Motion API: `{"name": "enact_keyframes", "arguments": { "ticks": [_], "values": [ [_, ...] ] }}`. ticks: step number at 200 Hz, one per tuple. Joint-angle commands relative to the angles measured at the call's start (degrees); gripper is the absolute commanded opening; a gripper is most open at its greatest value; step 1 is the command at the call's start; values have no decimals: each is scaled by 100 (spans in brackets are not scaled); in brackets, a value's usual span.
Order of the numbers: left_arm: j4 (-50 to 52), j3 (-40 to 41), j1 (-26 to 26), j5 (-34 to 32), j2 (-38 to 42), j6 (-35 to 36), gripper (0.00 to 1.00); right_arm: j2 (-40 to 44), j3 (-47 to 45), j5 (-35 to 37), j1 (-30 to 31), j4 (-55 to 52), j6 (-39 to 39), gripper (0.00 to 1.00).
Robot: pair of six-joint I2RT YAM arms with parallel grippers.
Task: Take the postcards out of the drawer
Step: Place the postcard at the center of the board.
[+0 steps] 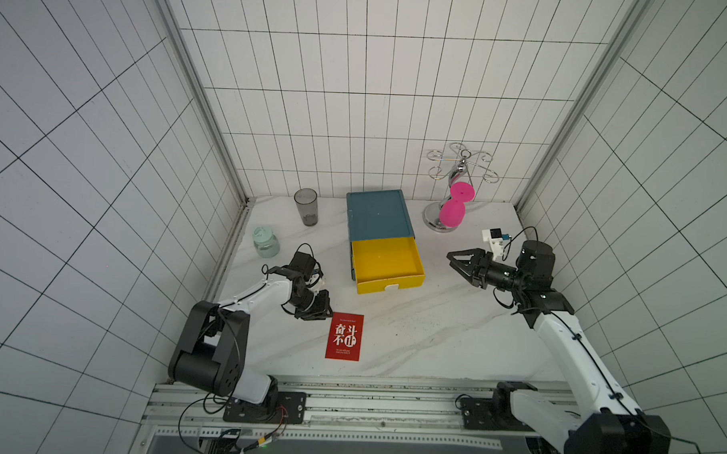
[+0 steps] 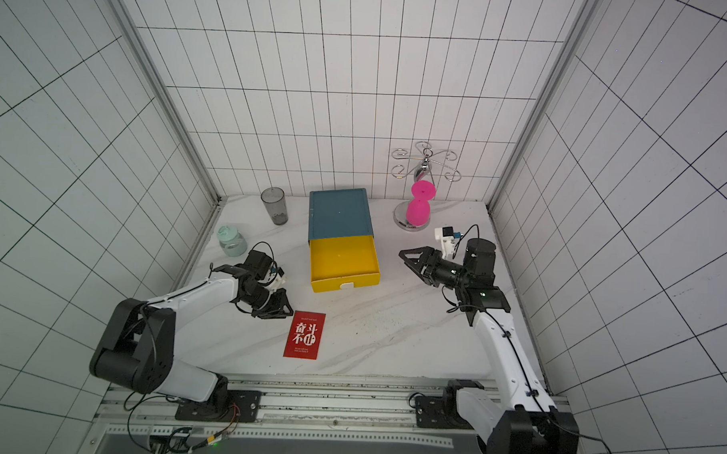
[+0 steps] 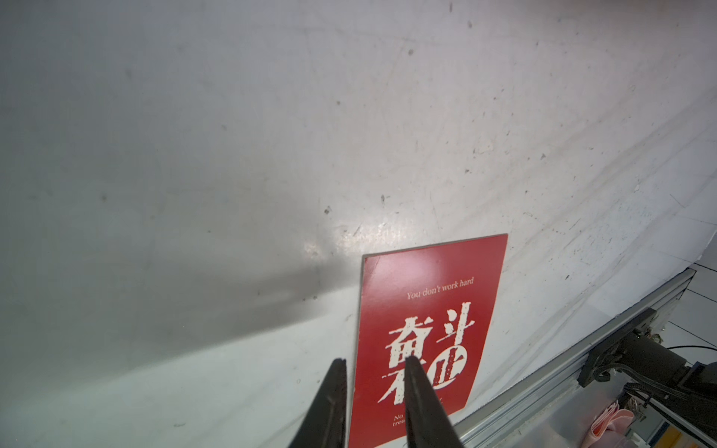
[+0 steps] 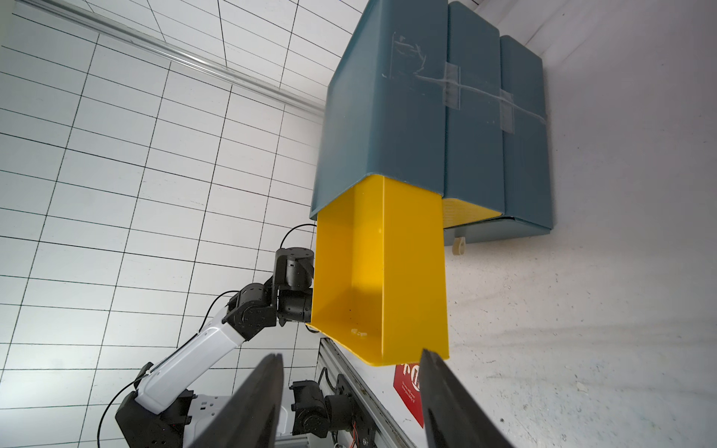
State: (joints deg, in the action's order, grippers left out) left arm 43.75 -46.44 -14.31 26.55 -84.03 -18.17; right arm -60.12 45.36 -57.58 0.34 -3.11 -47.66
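Card (image 1: 344, 336): lying flat on the table (image 1: 433, 330) before the drawer (image 1: 387, 258), which is showing bare; further cards beneath it, cannot tell. Left gripper (image 3: 374, 360): hovering at the card's far left corner, jaws slightly parted, pinching nothing. Right gripper (image 1: 449, 257): idling beside the drawer, jaws spread, empty. Advice: be lifting straight up, jaws parted, lest a finger drag the card.
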Motion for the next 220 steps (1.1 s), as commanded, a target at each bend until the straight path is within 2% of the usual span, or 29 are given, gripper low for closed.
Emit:
{"name": "enact_keyframes", "arguments": {
  "ticks": [1, 43, 94, 148, 220],
  "values": [
    [-233, 16, -69, 66, 349, -234, 27, -5, -84, 14, -86, -178, 233, 59],
    [-860, 375, -729, 390, 666, -1080, 27, -86, -47, 45, -101, -303, 340, 59],
    [-1398, 721, -1410, 200, 375, -1821, 27, -119, -52, 55, -95, -406, 448, 59],
    [-1690, 908, -1575, 52, 14, -2054, 27, -149, -41, 83, -103, -487, 520, 59],
    [-1725, 1107, -1575, -203, 21, -2237, 27, -157, -36, 99, -112, -526, 561, 59]
  ]
}}
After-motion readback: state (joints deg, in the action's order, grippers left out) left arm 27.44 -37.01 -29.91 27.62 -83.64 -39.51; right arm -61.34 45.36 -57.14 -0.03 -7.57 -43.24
